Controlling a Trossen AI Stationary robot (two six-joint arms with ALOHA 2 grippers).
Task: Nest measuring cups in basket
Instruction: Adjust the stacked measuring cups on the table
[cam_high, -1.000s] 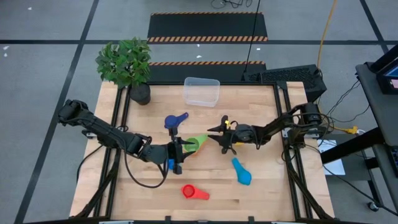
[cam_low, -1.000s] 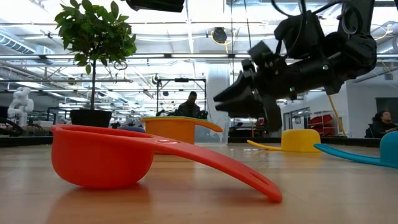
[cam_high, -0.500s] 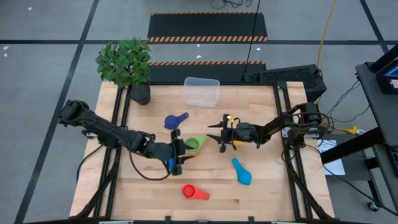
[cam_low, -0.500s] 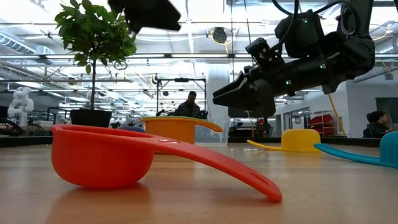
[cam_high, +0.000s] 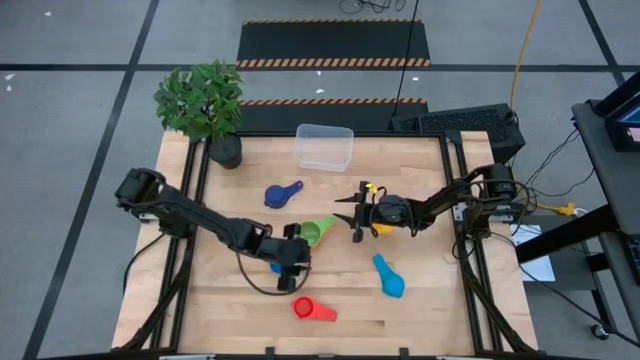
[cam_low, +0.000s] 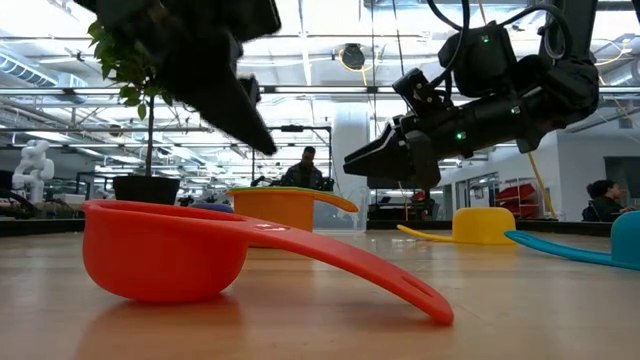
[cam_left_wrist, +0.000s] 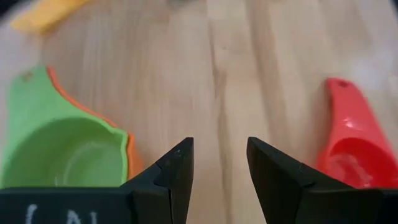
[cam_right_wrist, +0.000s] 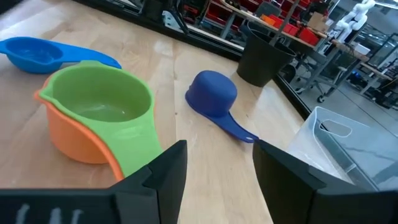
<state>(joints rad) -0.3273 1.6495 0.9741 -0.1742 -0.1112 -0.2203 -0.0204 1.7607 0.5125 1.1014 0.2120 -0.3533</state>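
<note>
Wooden desk (cam_high: 240, 300) holds a green plastic cup (cam_high: 316, 232) nested in an orange cup (cam_right_wrist: 74, 140). Left fingers (cam_left_wrist: 177, 177) and right fingers (cam_right_wrist: 165, 171) stand apart, empty.

You get the high camera straight overhead, taking in the whole wooden table (cam_high: 330, 300) and floor around it. Your low camera sits at tabletop height, very close to the red measuring cup (cam_low: 170, 250), facing level across into the room. The left wrist camera looks steeply down at the wood from close range; it shares that red cup (cam_left_wrist: 351, 146) with the low view. The right wrist camera looks forward and slightly down across the table, sharing the green cup nested in the orange one (cam_right_wrist: 102, 118) with the left wrist view (cam_left_wrist: 59, 149).
</note>
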